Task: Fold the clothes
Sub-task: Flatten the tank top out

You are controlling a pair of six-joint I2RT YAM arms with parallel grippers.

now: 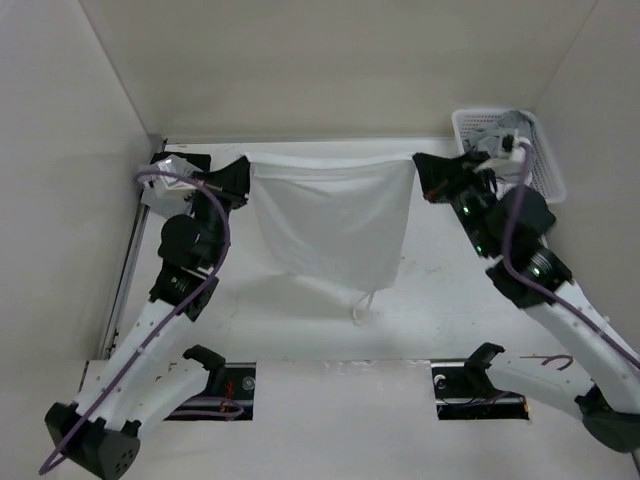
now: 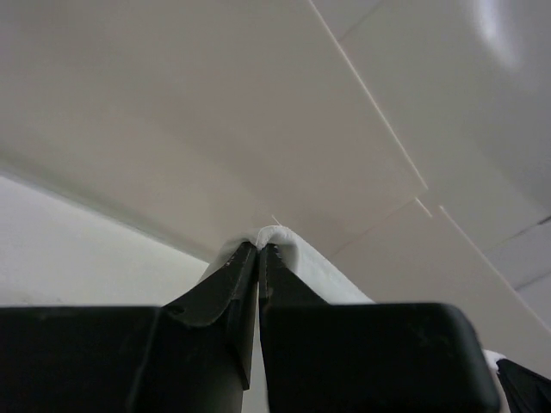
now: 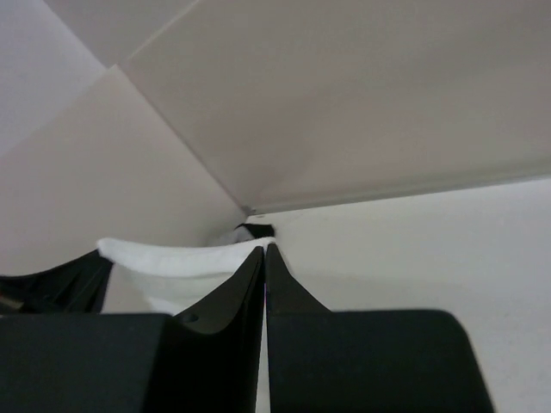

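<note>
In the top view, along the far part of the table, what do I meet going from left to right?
left arm's black tool → thin white fabric garment, stretched between both tools → right arm's black tool → white plastic lattice basket

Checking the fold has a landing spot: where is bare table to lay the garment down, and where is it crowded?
Bare table runs from the lower hem of the garment to the near edge. Crowded: the far side, where the left tool and right tool pinch its top corners, and the basket in the far right corner.
</note>
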